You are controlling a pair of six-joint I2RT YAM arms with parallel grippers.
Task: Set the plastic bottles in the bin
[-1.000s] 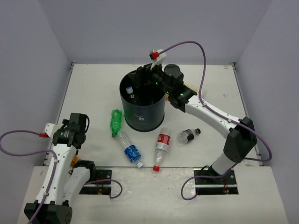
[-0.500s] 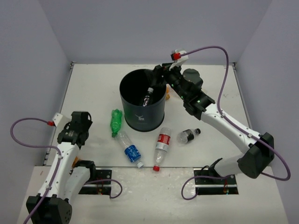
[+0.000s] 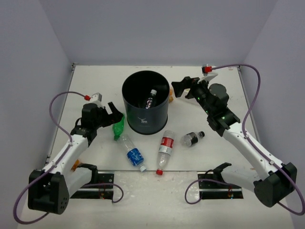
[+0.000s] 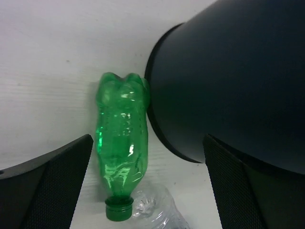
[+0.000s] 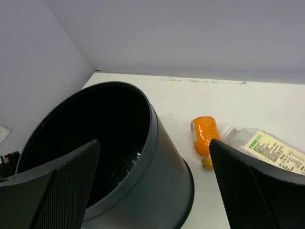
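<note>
The dark bin (image 3: 145, 117) stands mid-table with a clear bottle (image 3: 150, 99) lying inside it. My left gripper (image 3: 113, 112) is open and empty just left of the bin, over the green bottle (image 3: 117, 125). In the left wrist view the green bottle (image 4: 121, 143) lies between my open fingers (image 4: 45, 191), touching the bin (image 4: 228, 81). My right gripper (image 3: 178, 89) is open and empty right of the bin's rim. Its wrist view shows the bin (image 5: 157, 191), an orange bottle (image 5: 206, 136) and a cream-labelled bottle (image 5: 267, 149) behind it.
A blue-labelled bottle (image 3: 132, 152), a red-labelled bottle (image 3: 165, 149) and a dark bottle with a black cap (image 3: 192, 138) lie in front of the bin. The orange bottle (image 3: 170, 95) peeks out at the bin's right. Walls close the table on three sides.
My right gripper let a clear bottle go into the bin and drew back to the right. My left arm swung forward and right to the green bottle.
</note>
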